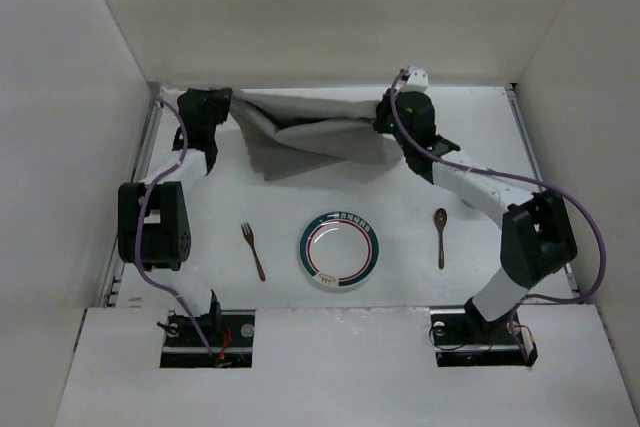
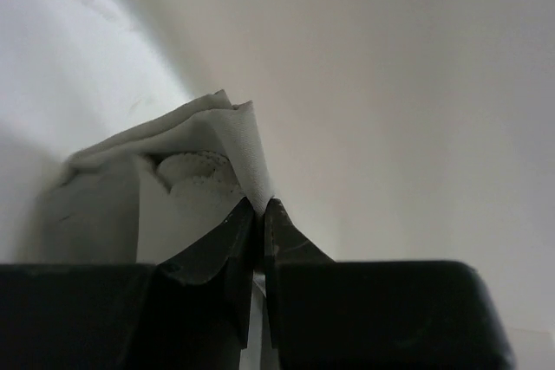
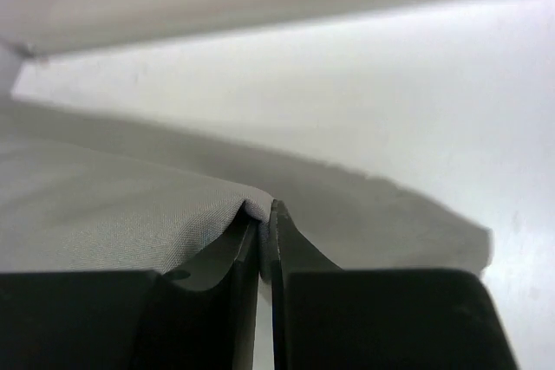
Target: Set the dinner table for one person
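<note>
Your left tool (image 2: 260, 204) and right tool (image 3: 266, 207) are each clamped on an edge of the grey cloth (image 1: 300, 137), which sags between the 2 tools, the white desk (image 1: 290, 202) beneath them. It looks light and limp: hold the corners and pull it taut.

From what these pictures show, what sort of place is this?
Probably a robot test cell: white walls box in the dinner table, left arm and right arm stand at its near edge, and one plate, fork and spoon are laid.
</note>
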Robot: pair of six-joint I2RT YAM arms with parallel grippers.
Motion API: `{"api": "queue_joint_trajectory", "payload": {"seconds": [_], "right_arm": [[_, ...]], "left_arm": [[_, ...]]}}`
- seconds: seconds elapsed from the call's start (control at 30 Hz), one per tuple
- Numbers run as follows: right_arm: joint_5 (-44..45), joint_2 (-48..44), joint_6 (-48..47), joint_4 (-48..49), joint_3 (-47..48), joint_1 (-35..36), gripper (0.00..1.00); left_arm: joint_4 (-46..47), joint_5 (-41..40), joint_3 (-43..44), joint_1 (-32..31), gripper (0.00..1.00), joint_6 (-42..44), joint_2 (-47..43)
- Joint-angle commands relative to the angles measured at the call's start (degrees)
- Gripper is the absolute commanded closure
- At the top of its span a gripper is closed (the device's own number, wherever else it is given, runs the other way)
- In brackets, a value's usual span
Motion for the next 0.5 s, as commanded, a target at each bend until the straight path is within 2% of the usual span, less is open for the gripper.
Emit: {"api": "queue_joint_trajectory", "payload": {"seconds": [0.0,0.13,0.3,0.37,0.47], "right_arm": [[0.28,-0.77,-0.06,-0.24,12.28,-5.12,0.97],[-0.16,-6.30,-1.63,-3.59,19.33,-8.47,0.97],[0.72,-12.98,-5.93,-7.81,22.68,-8.48,0.97],[1.24,-15.62,-7.43,-7.99,21.37,-6.03,0.97],[1.60,-17.39,-9.19,-7.64,17.69,-0.59,0.97]], "left_arm": [[-1.17,1.24,15.15,-0.99,0.99,-1.76,3.65],[-4.78,2.92,32.29,-6.52,0.99,-1.51,9.19],[-7.77,6.96,49.01,-12.59,0.99,-1.85,15.09],[-7.43,8.02,51.05,-12.95,0.99,-2.03,14.92],[-5.68,7.76,47.38,-11.11,0.98,-1.33,12.64]]}}
